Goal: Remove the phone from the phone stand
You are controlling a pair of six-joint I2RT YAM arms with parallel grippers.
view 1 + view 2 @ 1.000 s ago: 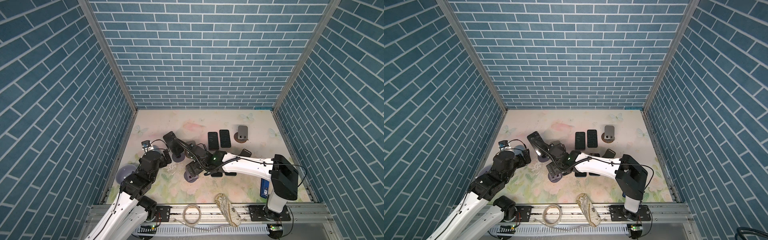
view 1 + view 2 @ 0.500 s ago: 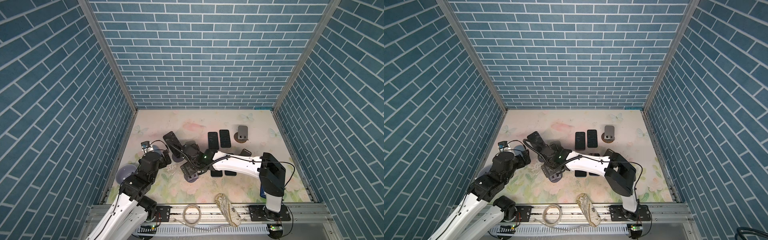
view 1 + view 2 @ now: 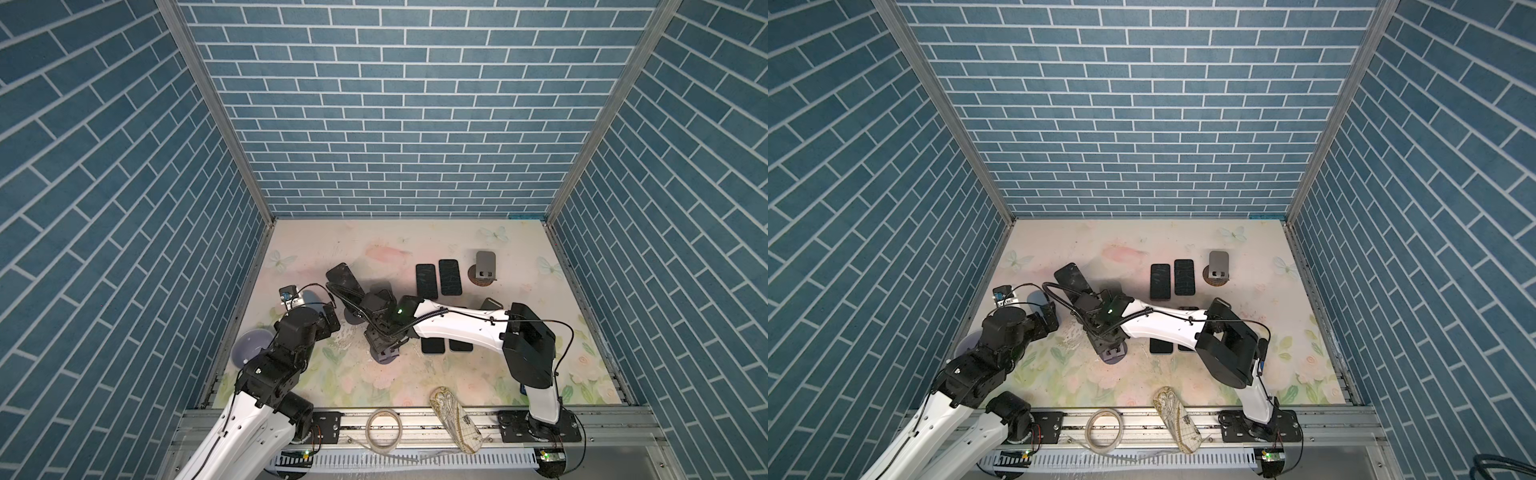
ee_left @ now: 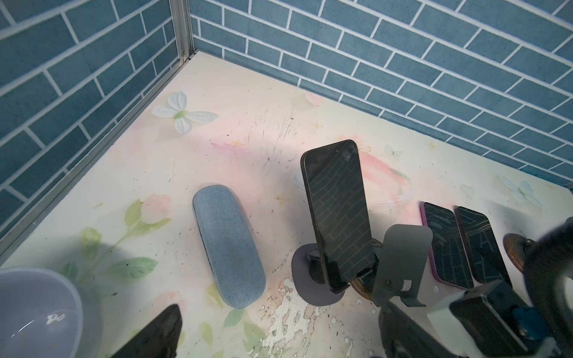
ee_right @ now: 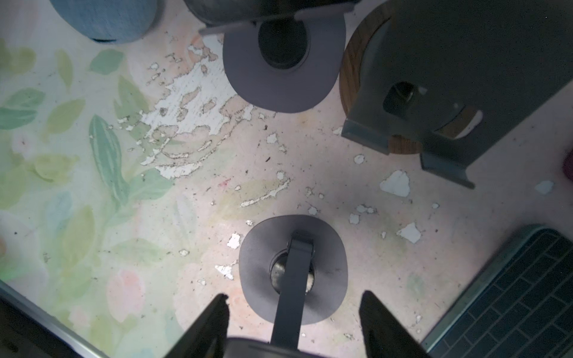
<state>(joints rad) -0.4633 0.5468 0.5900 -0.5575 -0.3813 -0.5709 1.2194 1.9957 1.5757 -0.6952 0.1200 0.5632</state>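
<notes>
My right gripper (image 5: 294, 296) reaches down over a phone stand (image 5: 257, 263) with a grey oval base, seen in both top views (image 3: 384, 355) (image 3: 1113, 354). Its fingers (image 5: 217, 313) are closing on either side of a dark flat phone (image 5: 294, 348) at the stand's top; most of the phone is hidden. A second black phone (image 4: 338, 214) (image 3: 343, 278) leans on another grey-based stand (image 4: 310, 288) just behind. My left gripper (image 4: 279, 341) (image 3: 328, 320) hovers to the left, open and holding nothing.
An empty wood-based stand (image 4: 400, 263) is beside the second phone, another (image 3: 484, 268) at the back right. Several phones lie flat (image 3: 427, 280) (image 3: 432, 345). A blue glasses case (image 4: 228, 245) and a lavender bowl (image 3: 249, 345) sit left. A patterned case (image 3: 455, 417) lies on the front rail.
My right arm has shifted left and settled over the front stand, and its fingers have closed in on the phone. The left arm has not moved.
</notes>
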